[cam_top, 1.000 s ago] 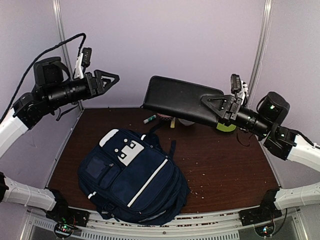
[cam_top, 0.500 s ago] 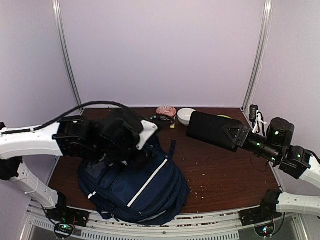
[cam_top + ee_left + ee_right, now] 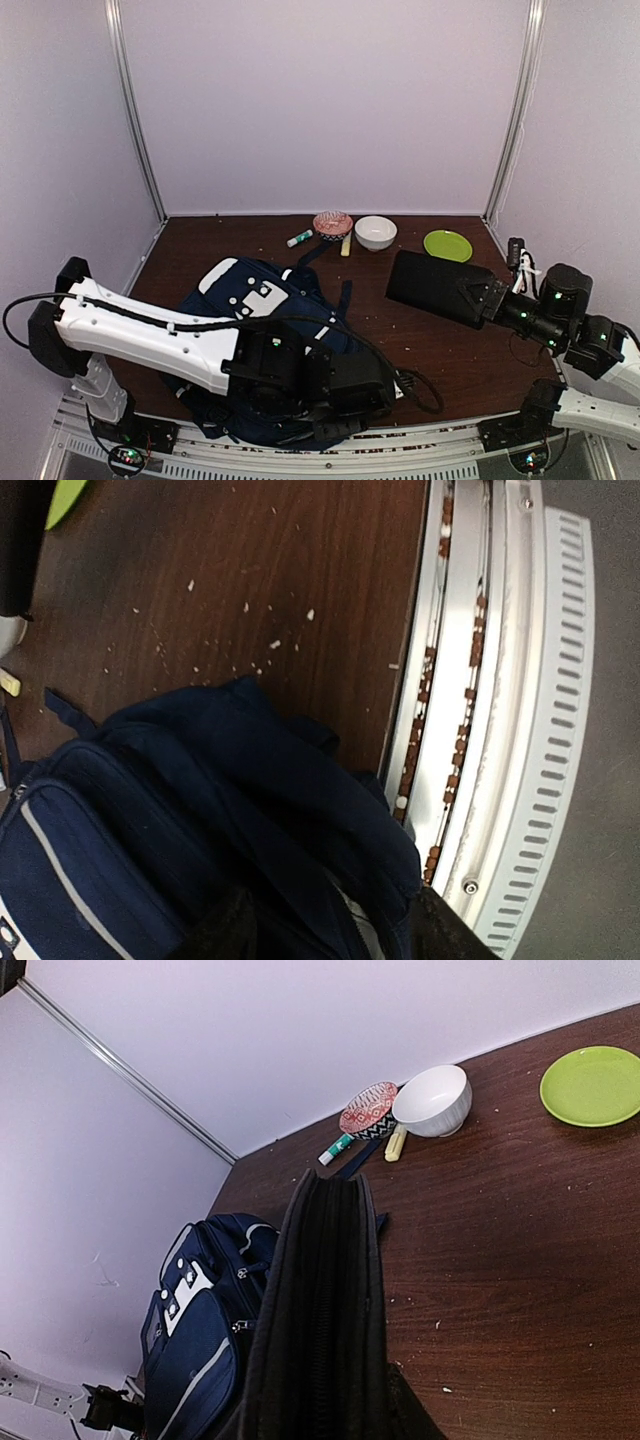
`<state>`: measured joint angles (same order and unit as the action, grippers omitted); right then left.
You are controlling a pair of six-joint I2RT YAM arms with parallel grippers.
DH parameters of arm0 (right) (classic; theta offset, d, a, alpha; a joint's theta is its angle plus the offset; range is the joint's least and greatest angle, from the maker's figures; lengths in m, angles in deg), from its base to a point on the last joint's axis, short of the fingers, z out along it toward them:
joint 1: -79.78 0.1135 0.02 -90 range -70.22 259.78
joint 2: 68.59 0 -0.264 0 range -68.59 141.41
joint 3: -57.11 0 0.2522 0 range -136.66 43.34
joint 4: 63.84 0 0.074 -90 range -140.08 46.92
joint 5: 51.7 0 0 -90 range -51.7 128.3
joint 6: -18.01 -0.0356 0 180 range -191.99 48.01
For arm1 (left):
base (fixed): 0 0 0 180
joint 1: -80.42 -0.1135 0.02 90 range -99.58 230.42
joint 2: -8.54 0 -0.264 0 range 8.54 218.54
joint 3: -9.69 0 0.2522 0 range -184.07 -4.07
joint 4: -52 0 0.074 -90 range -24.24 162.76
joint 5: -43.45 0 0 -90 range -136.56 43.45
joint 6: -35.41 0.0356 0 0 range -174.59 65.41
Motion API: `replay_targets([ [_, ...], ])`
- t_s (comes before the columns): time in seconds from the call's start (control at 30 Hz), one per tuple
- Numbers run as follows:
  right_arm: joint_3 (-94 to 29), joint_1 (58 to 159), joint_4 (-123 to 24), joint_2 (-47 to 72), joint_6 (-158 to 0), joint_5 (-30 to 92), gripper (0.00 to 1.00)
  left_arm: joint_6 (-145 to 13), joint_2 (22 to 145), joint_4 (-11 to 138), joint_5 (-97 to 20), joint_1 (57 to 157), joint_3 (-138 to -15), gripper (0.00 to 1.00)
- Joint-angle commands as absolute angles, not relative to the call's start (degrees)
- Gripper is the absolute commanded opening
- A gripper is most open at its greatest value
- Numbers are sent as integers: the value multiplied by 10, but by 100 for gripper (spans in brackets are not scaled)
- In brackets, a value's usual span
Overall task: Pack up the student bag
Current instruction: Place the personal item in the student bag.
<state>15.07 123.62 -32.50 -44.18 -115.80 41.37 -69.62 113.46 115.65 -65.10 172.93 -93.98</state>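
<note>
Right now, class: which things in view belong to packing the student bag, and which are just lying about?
Belong to the job:
student bag
black case, held by the right gripper

Just lying about, it seems:
white bowl
patterned bowl
green plate
green-capped stick
yellow stick

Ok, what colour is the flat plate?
Lime green plate, clearest in the right wrist view.

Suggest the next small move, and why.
Probably close the left gripper on the bag fabric between its open jaws, to lift the mouth. The right gripper holds the case aloft, right of the bag, and it needs an opening.
</note>
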Motion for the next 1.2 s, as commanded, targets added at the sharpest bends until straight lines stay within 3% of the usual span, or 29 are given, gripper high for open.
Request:
replay_targets([
  [0.0, 155, 1236, -361, -474, -1174, 422, 19, -710, 1159, 1186, -650, 1726, -947, 90],
  [0.2, 153, 1236, -341, -488, -1171, 425, 19, -698, 1192, 1190, -672, 1725, -940, 82],
  [0.47, 142, 1236, -319, -506, -1168, 424, 19, -700, 1202, 1188, -685, 1704, -939, 39],
  [0.57, 140, 1236, -312, -510, -1166, 423, 19, -704, 1196, 1197, -695, 1688, -936, 30],
  [0.73, 128, 1236, -303, -513, -1152, 422, 18, -707, 1169, 1219, -743, 1668, -938, 0],
  [1.17, 77, 1236, -329, -458, -1139, 291, 18, -776, 935, 1133, -809, 1545, -871, 0],
])
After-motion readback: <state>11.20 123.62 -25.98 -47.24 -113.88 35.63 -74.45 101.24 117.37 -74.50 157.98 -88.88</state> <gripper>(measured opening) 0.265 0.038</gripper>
